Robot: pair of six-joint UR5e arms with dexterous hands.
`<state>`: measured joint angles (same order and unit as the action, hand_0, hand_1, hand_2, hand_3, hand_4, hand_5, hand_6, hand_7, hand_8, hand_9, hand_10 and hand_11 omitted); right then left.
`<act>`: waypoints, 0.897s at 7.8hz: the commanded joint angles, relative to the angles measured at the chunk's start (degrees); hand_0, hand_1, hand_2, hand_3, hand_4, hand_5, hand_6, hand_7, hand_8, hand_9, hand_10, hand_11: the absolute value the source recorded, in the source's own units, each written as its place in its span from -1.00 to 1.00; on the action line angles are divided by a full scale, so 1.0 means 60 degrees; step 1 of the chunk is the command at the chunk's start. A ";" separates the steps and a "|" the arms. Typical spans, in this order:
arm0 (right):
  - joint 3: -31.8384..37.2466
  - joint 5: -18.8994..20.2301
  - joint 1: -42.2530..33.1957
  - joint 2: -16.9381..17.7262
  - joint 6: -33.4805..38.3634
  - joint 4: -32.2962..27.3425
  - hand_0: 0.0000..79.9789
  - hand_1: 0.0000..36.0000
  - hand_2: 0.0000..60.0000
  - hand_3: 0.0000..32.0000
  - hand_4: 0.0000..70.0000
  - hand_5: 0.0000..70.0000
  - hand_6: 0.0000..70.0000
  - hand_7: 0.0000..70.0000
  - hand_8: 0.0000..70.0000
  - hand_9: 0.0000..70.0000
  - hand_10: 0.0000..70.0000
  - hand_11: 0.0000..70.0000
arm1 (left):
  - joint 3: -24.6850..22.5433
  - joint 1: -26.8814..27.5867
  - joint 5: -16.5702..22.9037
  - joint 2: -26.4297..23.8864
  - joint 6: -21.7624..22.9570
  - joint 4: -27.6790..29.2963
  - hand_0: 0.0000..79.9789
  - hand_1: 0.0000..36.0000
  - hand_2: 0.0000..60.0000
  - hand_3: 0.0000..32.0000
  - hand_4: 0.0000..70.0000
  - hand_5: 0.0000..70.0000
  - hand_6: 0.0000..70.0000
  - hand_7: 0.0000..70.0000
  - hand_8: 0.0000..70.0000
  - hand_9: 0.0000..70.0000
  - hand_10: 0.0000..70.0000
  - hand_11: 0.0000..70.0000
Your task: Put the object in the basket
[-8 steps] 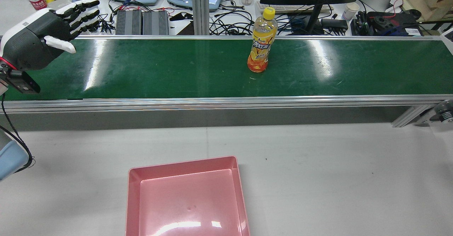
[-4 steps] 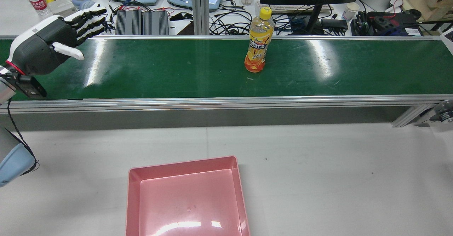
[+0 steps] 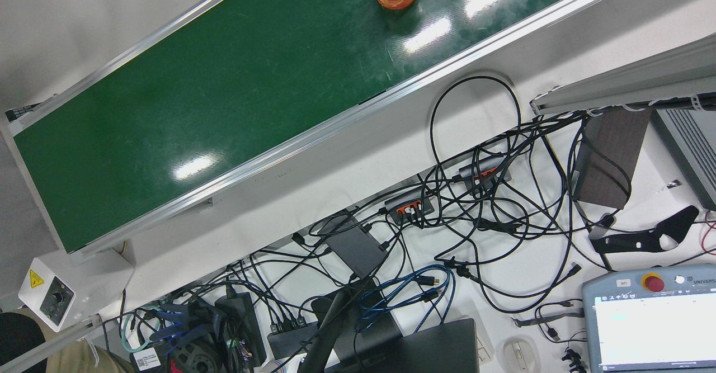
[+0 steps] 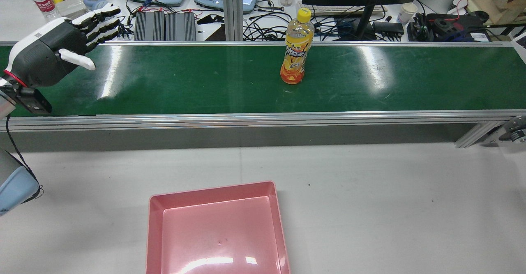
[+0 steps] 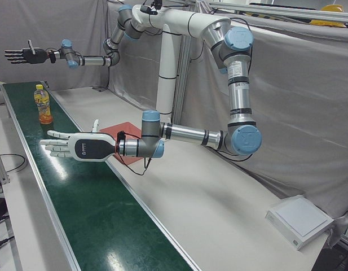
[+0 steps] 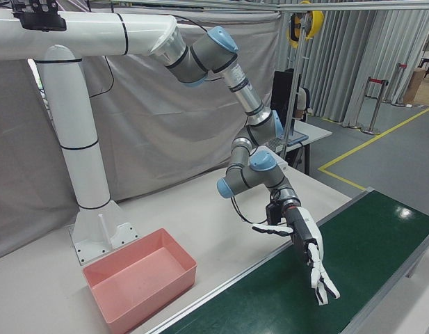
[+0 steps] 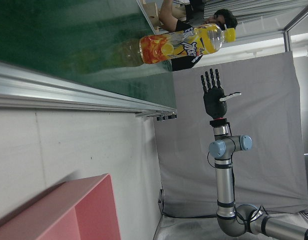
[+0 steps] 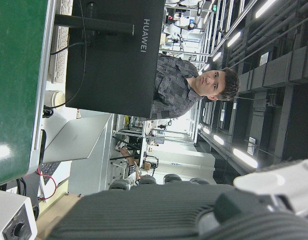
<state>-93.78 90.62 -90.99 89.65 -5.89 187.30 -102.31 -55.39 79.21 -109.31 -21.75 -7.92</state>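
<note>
The yellow-capped orange drink bottle [image 4: 296, 48] sits further left on the green conveyor belt [image 4: 205, 81] than before; the left robot hand [image 4: 49, 54] sits slightly lower

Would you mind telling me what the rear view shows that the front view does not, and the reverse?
Only the rear view shows the open left robot hand over the belt's end and the empty pink basket. Only the front view shows the grey control box with a yellow warning sticker. Both show the upright orange drink bottle on the green conveyor belt.
</note>
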 commanded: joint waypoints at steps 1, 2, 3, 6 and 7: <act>0.0000 0.0000 0.0004 0.0000 0.0000 0.0000 -1.00 -1.00 -1.00 -1.00 -1.00 -1.00 -1.00 -1.00 -1.00 -1.00 -1.00 -1.00 | -0.0028 -0.0100 0.0011 -0.0018 -0.0081 0.0001 0.32 -0.65 -1.00 -0.62 -0.65 -0.74 -1.00 -1.00 -0.83 -0.82 -0.84 -0.73; 0.0000 0.0000 0.0005 0.0000 0.0000 0.0000 -1.00 -1.00 -1.00 -1.00 -1.00 -1.00 -1.00 -1.00 -1.00 -1.00 -1.00 -1.00 | -0.0029 -0.0071 0.0011 -0.0018 -0.0096 0.0001 0.33 -0.58 -1.00 -0.67 -0.63 -0.76 -1.00 -1.00 -0.83 -0.83 -0.85 -0.74; 0.0000 0.0000 -0.0010 0.0000 0.0000 0.0000 -1.00 -1.00 -1.00 -1.00 -1.00 -1.00 -1.00 -1.00 -1.00 -1.00 -1.00 -1.00 | -0.0014 -0.0071 0.0011 -0.0018 -0.0096 0.0001 0.34 -0.53 -1.00 -0.70 -0.63 -0.73 -1.00 -1.00 -0.82 -0.81 -0.83 -0.72; 0.0000 0.0000 -0.0010 0.0000 0.0000 0.0000 -1.00 -1.00 -1.00 -1.00 -1.00 -1.00 -1.00 -1.00 -1.00 -1.00 -1.00 -1.00 | -0.0058 -0.0100 0.0011 -0.0018 -0.0067 0.0001 0.31 -0.64 -1.00 -0.70 -0.65 -0.69 -1.00 -1.00 -0.82 -0.80 -0.84 -0.74; 0.0000 0.0000 -0.0010 0.0014 0.0000 0.0000 -1.00 -1.00 -1.00 -1.00 -1.00 -1.00 -1.00 -1.00 -1.00 -1.00 -1.00 -1.00 | -0.0058 -0.0100 0.0011 -0.0018 -0.0066 0.0001 0.29 -0.67 -1.00 -0.69 -0.65 -0.69 -1.00 -1.00 -0.81 -0.80 -0.84 -0.73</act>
<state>-93.78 90.62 -91.05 89.67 -5.89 187.29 -102.57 -55.87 79.28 -109.42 -22.26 -7.91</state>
